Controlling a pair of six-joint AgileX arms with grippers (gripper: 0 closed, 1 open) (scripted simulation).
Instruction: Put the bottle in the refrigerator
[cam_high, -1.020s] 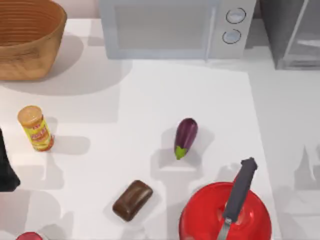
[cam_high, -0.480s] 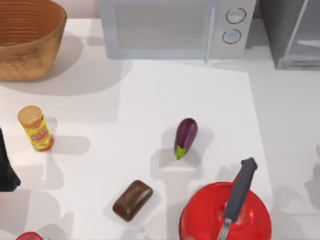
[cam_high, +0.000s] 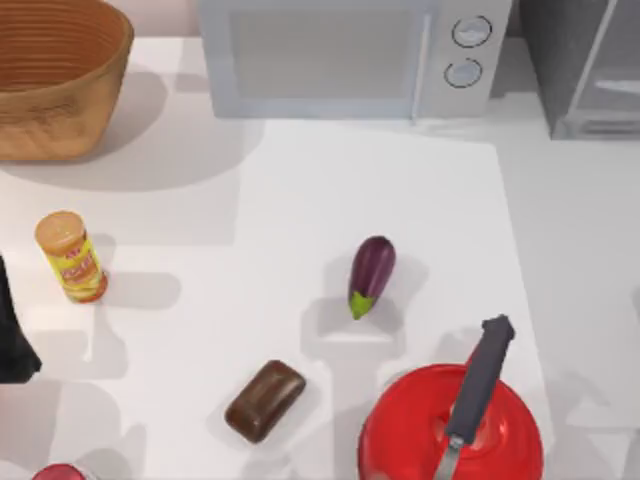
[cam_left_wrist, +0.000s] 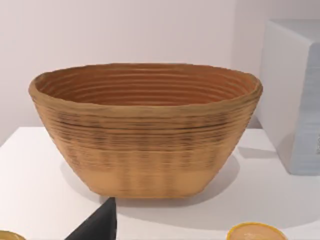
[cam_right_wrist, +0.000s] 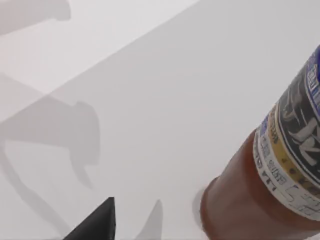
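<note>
The bottle (cam_right_wrist: 270, 185) is brown with a printed label band and looms close in the right wrist view, over the white table. A dark part of my right gripper (cam_right_wrist: 97, 222) juts in beside it, apart from it in that view. Whether the gripper holds the bottle I cannot tell. The refrigerator (cam_high: 585, 70), a dark-grey cabinet with a pale framed glassy door, stands at the back right of the top view. My left arm (cam_high: 10, 340) rests at the table's left edge, facing the woven basket (cam_left_wrist: 145, 130).
A grey microwave (cam_high: 350, 55) stands at the back middle, the basket (cam_high: 55, 75) at the back left. On the table lie a yellow jar (cam_high: 70, 255), an eggplant (cam_high: 372, 273), a brown loaf (cam_high: 265, 400) and a red pot (cam_high: 400, 440) with a dark handle across it.
The arm shadow near the right edge of the top view has slid further right and nearly out of the picture. The objects on the table and the left arm have stayed put.
</note>
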